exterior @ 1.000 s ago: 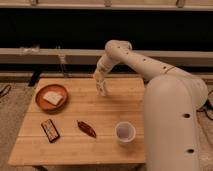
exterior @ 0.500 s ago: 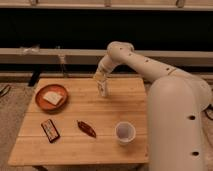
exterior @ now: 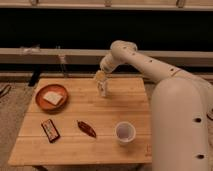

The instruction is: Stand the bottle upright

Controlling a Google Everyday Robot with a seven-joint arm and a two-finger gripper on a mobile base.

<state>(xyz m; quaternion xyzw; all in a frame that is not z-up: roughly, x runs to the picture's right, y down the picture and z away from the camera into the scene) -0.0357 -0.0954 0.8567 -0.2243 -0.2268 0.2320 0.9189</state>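
The bottle (exterior: 103, 90) is small, slim and pale, with a yellowish-tan top. It is roughly upright on the wooden table (exterior: 120, 102), at the middle of the far half. My gripper (exterior: 101, 79) comes down from the white arm (exterior: 145, 62) on the right and sits right at the bottle's top end. The bottle's lower part shows below the gripper.
A red-brown plate (exterior: 40, 102) holding a pale slice sits at the far left. A dark wrapped bar (exterior: 50, 130) and a dark red-brown wrapped snack (exterior: 86, 128) lie at the front. A white paper cup (exterior: 125, 132) stands front right. My white body (exterior: 180, 125) fills the right side.
The gripper has shifted slightly and opened a little more; otherwise the scene is the same.
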